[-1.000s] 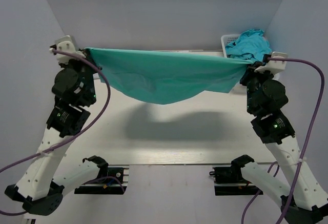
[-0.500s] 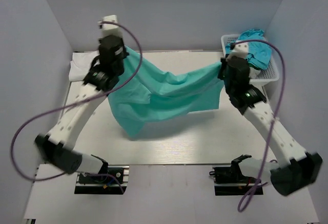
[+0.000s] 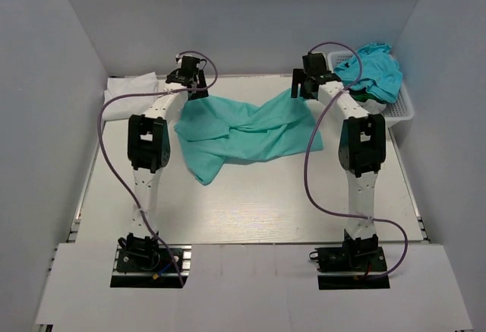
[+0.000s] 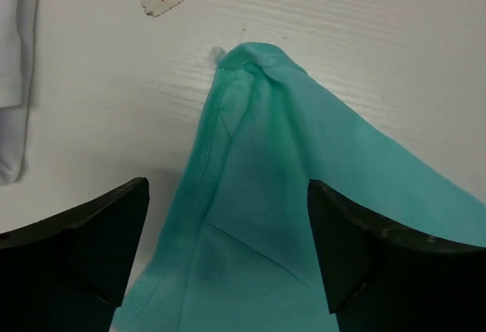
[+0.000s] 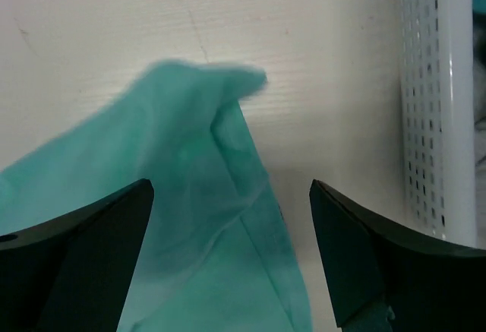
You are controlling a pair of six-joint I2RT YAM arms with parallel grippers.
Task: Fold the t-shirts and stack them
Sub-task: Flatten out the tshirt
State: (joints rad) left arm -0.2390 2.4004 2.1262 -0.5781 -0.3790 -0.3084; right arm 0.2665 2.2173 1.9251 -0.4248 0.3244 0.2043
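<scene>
Your left gripper (image 4: 228, 188) and right gripper (image 5: 230, 186) both stand spread wide, pinching nothing. The mint t-shirt (image 3: 247, 131) lies rumpled on the far table (image 3: 266, 195), one corner beneath each claw.

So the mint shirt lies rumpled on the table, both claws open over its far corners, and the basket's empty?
No, the basket holds turquoise t-shirts, as the top view shows. The mint t-shirt lies rumpled on the table, left gripper and right gripper open above its corners.
</scene>
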